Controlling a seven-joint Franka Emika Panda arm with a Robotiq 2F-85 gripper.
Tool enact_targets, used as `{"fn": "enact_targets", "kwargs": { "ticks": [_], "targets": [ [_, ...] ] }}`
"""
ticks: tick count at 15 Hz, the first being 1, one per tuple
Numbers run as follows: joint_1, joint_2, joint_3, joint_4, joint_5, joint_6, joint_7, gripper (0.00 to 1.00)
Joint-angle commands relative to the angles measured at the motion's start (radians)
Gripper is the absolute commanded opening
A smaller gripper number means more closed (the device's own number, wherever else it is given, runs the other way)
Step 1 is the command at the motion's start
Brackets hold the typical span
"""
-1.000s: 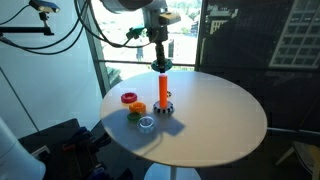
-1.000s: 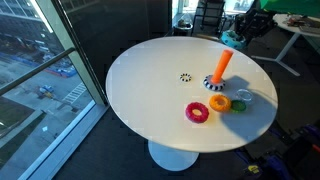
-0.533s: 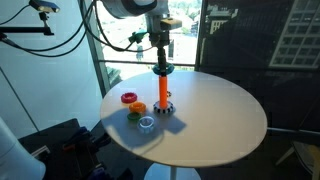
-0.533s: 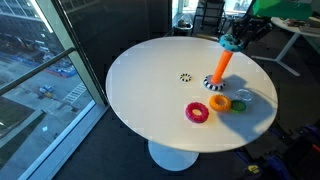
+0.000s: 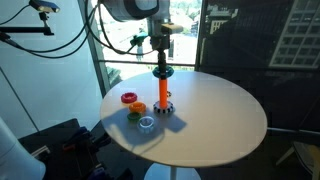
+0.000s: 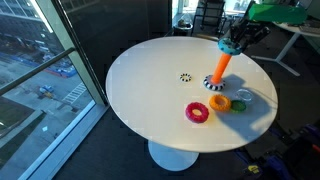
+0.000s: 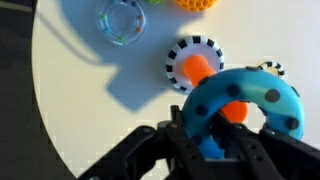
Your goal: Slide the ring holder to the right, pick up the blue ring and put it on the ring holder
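Observation:
The ring holder, an orange peg [image 5: 161,90] on a dark striped round base, stands on the white round table in both exterior views [image 6: 220,68]. My gripper [image 5: 160,62] is shut on the blue ring [image 6: 231,45], a chunky teal ring with dark dots, and holds it right at the peg's top. In the wrist view the blue ring [image 7: 250,90] sits between my fingers [image 7: 215,125]. The orange peg [image 7: 193,68] shows beside the ring and through its hole.
A pink ring [image 6: 197,112], an orange ring [image 6: 220,102], a green ring [image 6: 239,105] and a clear ring [image 6: 243,95] lie near the holder. A small striped disc [image 6: 186,77] lies towards the table's middle. Windows stand behind the table [image 5: 230,120].
My gripper has moved slightly down with the blue ring, onto the top of the peg. The holder and the loose rings have not moved.

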Motion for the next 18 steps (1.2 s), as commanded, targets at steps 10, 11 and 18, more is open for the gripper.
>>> {"fn": "enact_targets", "kwargs": {
  "ticks": [10, 11, 18],
  "targets": [
    [0.02, 0.045, -0.021, 0.063, -0.025, -0.052, 0.033, 0.1],
    [0.021, 0.046, -0.021, 0.065, -0.025, -0.055, 0.033, 0.1],
    [0.025, 0.042, -0.023, 0.068, -0.028, -0.084, 0.029, 0.73]
  ]
}}
